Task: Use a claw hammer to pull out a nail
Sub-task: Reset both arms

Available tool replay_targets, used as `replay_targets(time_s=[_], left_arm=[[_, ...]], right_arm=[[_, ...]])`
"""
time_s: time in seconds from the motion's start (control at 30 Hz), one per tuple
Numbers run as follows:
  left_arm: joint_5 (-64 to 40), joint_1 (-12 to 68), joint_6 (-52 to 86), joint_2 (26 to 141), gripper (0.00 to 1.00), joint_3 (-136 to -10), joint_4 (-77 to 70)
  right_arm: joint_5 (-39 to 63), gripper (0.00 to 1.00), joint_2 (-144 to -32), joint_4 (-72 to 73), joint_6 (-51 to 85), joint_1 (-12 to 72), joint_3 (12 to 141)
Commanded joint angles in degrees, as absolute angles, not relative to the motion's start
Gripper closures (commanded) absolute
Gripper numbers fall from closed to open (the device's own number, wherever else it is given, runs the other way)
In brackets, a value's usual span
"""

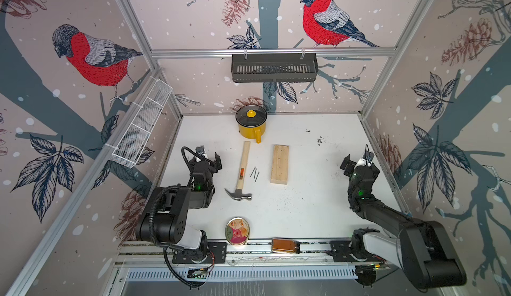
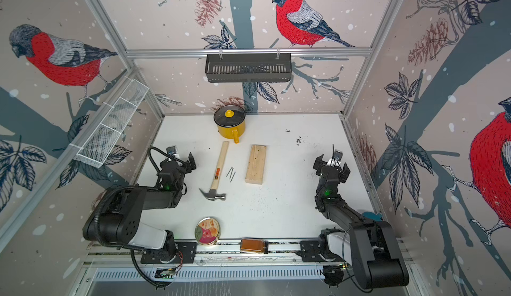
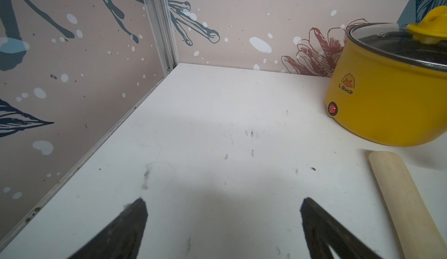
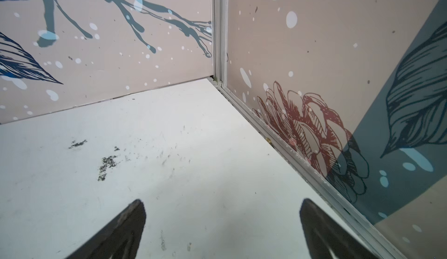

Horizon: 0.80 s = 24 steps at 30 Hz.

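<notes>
in both top views the hammer (image 1: 242, 167) lies flat mid-worktop (image 1: 318, 211), head toward the robot, handle pointing at the pot (image 1: 251, 127). three loose nails (image 1: 255, 173) sit just beside the handle, then the block (image 1: 279, 164). can't tell if any nail is in the block. left gripper (image 1: 206, 161) and right gripper (image 1: 359, 165) both hover spread wide, holding nothing.

left wrist view: fingers apart over bare worktop, the handle's butt end near the pot.

right wrist view: fingers apart, just worktop and walls.

imo the step in hand is grabbing the hammer. left is closest, so square the fingers across the handle near the butt for leverage, and don't nudge the nails.
</notes>
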<state>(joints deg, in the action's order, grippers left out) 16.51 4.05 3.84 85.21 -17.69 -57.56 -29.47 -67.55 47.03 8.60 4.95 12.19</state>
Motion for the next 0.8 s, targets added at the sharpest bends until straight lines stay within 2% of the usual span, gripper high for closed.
replay_targets(time_s=[0.0, 0.43, 0.67, 0.77], left_arm=[[15.9, 4.0, 2.7, 85.3, 0.01, -17.7, -60.7], [15.8, 4.0, 2.7, 85.3, 0.02, -17.8, -60.5], [15.9, 4.0, 2.7, 85.3, 0.02, -17.8, -60.6], [15.9, 4.0, 2.7, 85.3, 0.02, -17.8, -60.5]], right_arm=[[-31.2, 0.01, -70.8, 53.7, 7.5, 4.5, 11.8], [-25.1, 0.0, -75.8, 62.7, 6.6, 4.3, 11.6], [-22.9, 0.0, -88.8, 85.4, 0.9, 7.5, 7.5], [-22.6, 0.0, -86.8, 79.1, 1.8, 7.2, 8.7]])
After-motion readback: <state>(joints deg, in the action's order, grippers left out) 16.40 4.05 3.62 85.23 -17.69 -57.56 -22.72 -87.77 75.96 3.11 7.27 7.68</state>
